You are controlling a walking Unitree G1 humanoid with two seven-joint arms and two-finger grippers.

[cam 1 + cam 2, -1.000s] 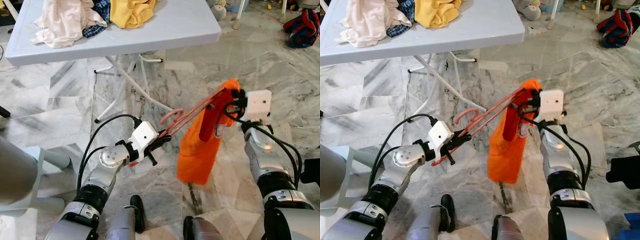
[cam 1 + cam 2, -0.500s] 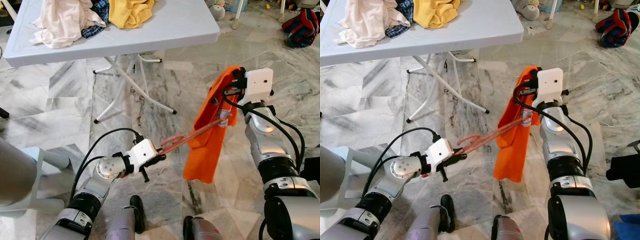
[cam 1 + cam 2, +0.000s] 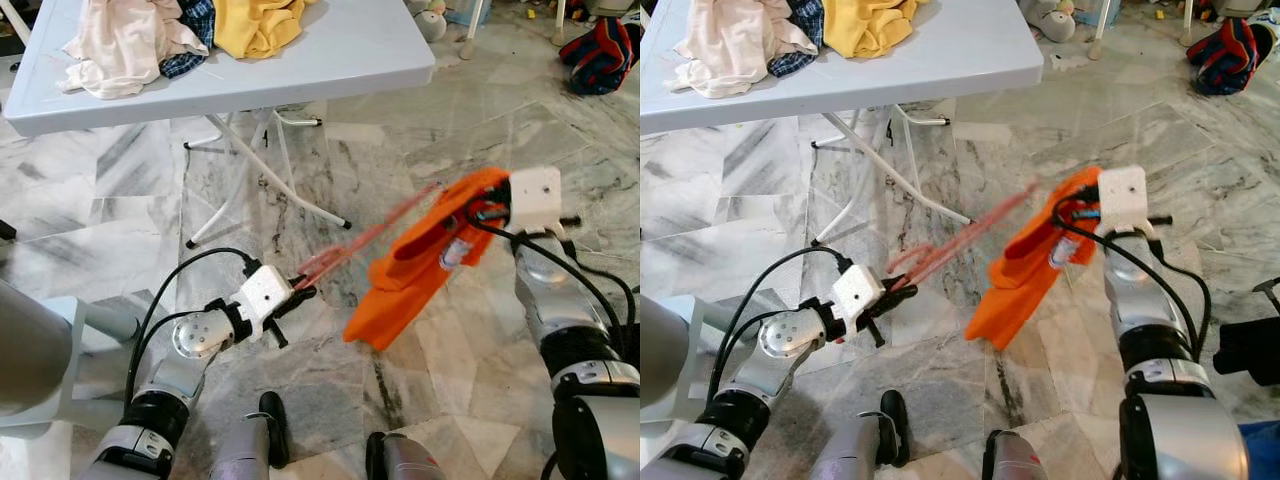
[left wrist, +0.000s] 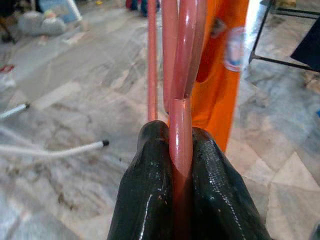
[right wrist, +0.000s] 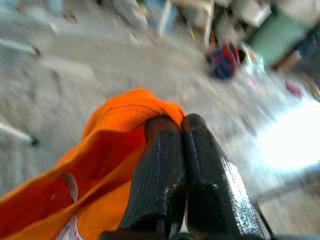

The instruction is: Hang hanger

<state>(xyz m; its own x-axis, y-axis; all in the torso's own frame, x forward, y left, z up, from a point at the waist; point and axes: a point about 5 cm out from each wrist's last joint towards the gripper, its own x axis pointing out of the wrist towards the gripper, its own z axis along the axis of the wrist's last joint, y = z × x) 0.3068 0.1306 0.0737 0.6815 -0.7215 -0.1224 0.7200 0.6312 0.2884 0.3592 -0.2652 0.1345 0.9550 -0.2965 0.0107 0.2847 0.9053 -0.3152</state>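
Observation:
A pink plastic hanger (image 3: 350, 248) is held low over the marble floor, blurred by motion, and in the left wrist view the hanger (image 4: 181, 100) runs straight out between the fingers. My left gripper (image 3: 296, 294) is shut on its lower end. An orange shirt (image 3: 420, 262) hangs from my right gripper (image 3: 488, 208), which is shut on the shirt's upper edge (image 5: 131, 107). The shirt swings out to the left, its tail near the floor. The hanger's far end points at the shirt; I cannot tell if it is inside it.
A white folding table (image 3: 350, 60) stands ahead with a heap of cream, plaid and yellow clothes (image 3: 180, 30); its legs (image 3: 265, 175) splay onto the floor in front of me. A red-and-blue bundle (image 3: 600, 55) lies far right. A grey bin on a pale stool is at my left.
My right gripper has dropped lower with the orange shirt, which now swings out sideways. My left gripper has lowered and tilted the hanger, which is now blurred.

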